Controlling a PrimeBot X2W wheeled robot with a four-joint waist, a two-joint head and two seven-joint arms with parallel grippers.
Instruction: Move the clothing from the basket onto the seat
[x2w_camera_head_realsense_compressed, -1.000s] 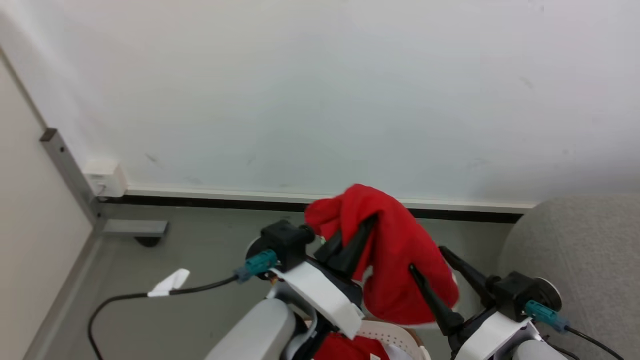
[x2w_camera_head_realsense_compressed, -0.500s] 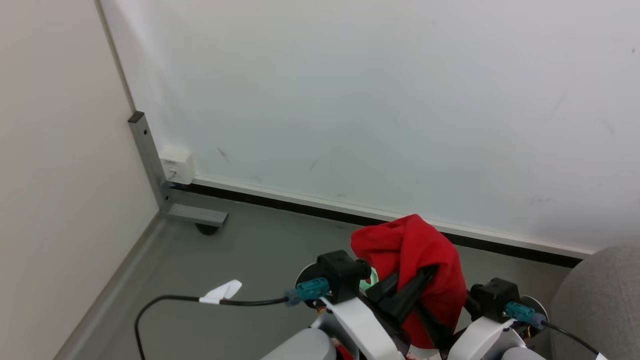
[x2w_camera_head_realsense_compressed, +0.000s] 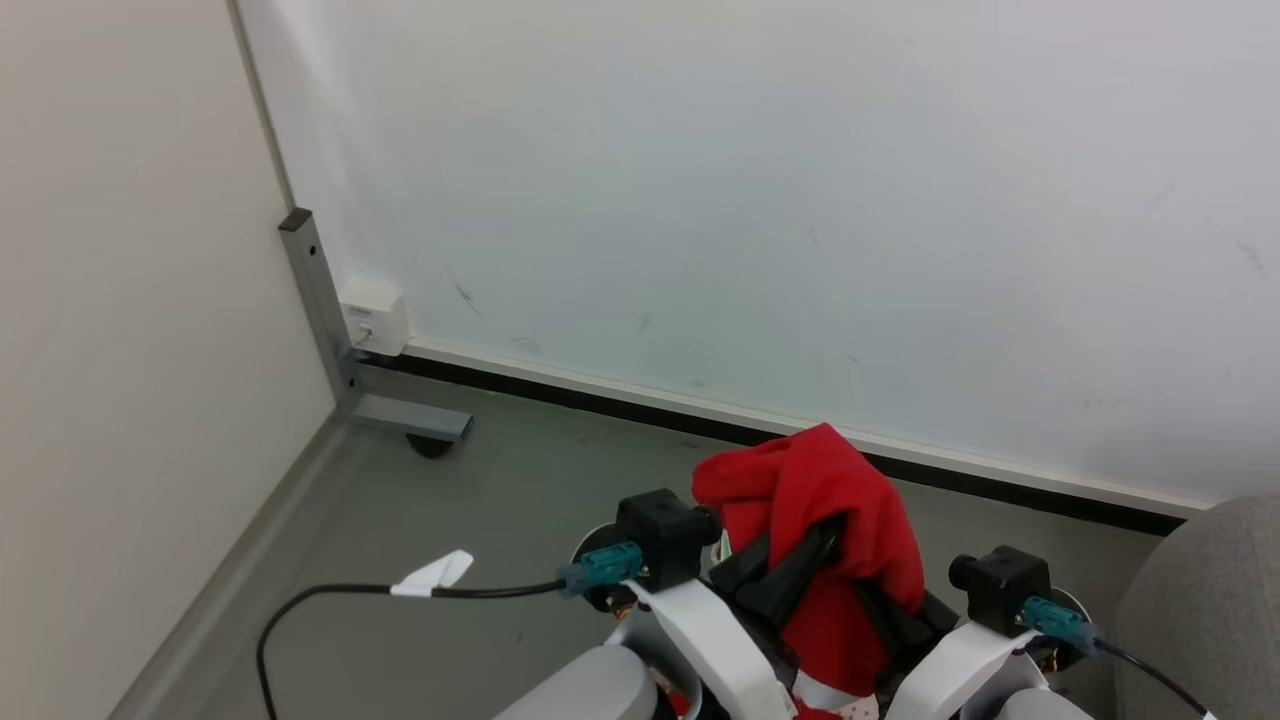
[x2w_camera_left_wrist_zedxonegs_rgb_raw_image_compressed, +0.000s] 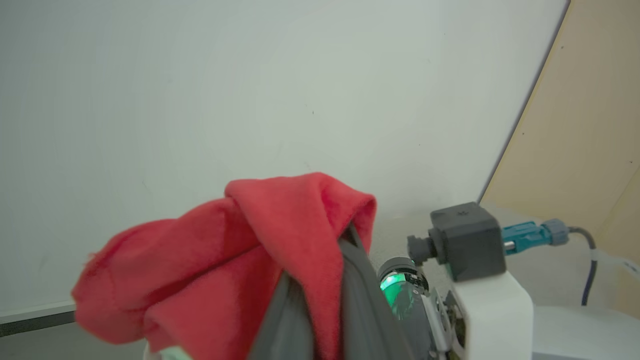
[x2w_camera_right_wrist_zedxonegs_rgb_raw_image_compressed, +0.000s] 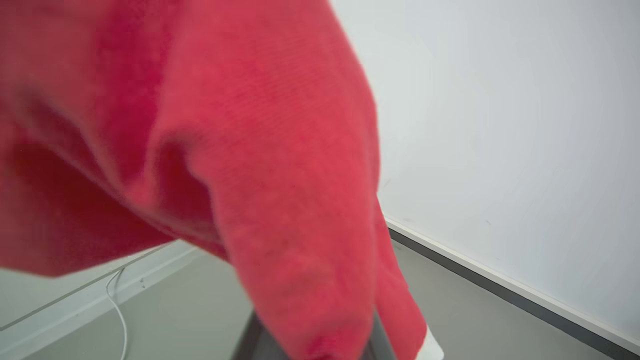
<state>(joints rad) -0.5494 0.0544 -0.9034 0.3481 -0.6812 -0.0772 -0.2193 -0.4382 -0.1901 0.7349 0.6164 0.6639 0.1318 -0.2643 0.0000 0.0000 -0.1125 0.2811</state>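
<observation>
Wall (x2w_camera_head_realsense_compressed: 760, 200): pale, plain, runs behind the seat and off to its left. Floor (x2w_camera_head_realsense_compressed: 480, 500): grey, open ground left of the seat.

Seat (x2w_camera_head_realsense_compressed: 1200, 600): one rounded grey corner at the lower right of the head view.

Clothing (x2w_camera_head_realsense_compressed: 820, 500): one red garment, bunched, held up off the floor just left of the seat and not touching it. It hangs roughly upright, peak at top, white trim at the bottom edge.

Left gripper (x2w_camera_head_realsense_compressed: 815, 540): on the garment's far side from the seat. Fingers together, red cloth pinched between them, plain in the left wrist view.

Right gripper (x2w_camera_head_realsense_compressed: 885, 605): on the garment's seat side. Cloth drapes over the fingers; they look closed on a lower fold, tips hidden.

Cable (x2w_camera_head_realsense_compressed: 432, 572): dark, white tag, hanging in the air from the left gripper's camera, well left of the seat.

Judgement: the seat lies to the robot's right of the load and the right arm is nearer. The carry must go rightward, over that rounded corner, before any release.
</observation>
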